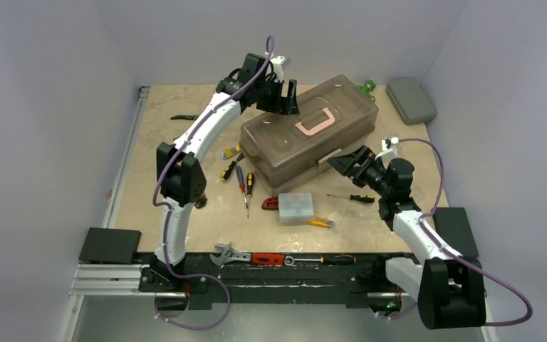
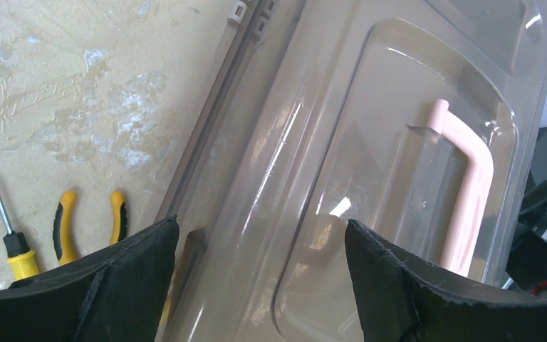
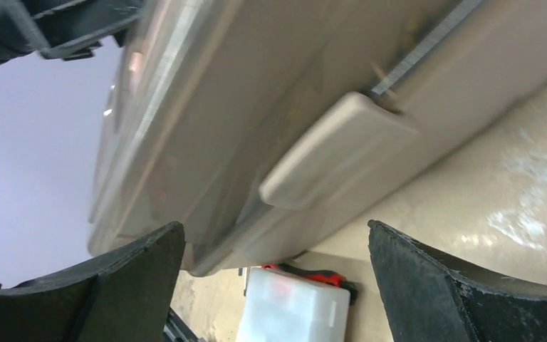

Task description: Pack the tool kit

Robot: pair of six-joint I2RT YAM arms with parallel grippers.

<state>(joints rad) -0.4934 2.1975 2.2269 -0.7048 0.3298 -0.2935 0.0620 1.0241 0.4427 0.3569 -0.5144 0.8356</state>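
Note:
The beige toolbox (image 1: 285, 153) lies in the middle of the table with its smoky lid (image 1: 342, 107) shut and its pinkish handle (image 1: 313, 122) flat on top. My left gripper (image 1: 285, 96) is open, just above the lid's far left end; its wrist view shows the lid (image 2: 313, 142) between the open jaws (image 2: 261, 224) and the handle off to the right. My right gripper (image 1: 342, 162) is open, close to the box's front latch (image 3: 335, 153), which sits ahead of the jaws (image 3: 275, 226). Screwdrivers (image 1: 242, 182), yellow pliers (image 1: 231, 152) and a red utility knife (image 1: 271, 203) lie loose in front of the box.
A small white box (image 1: 295, 206) sits near the front of the toolbox, with a screwdriver (image 1: 352, 197) and a yellow tool (image 1: 318, 222) nearby. A flat grey case (image 1: 411, 100) lies far right. Black pliers (image 1: 184, 117) lie far left. A wrench (image 1: 229, 253) rests on the front rail.

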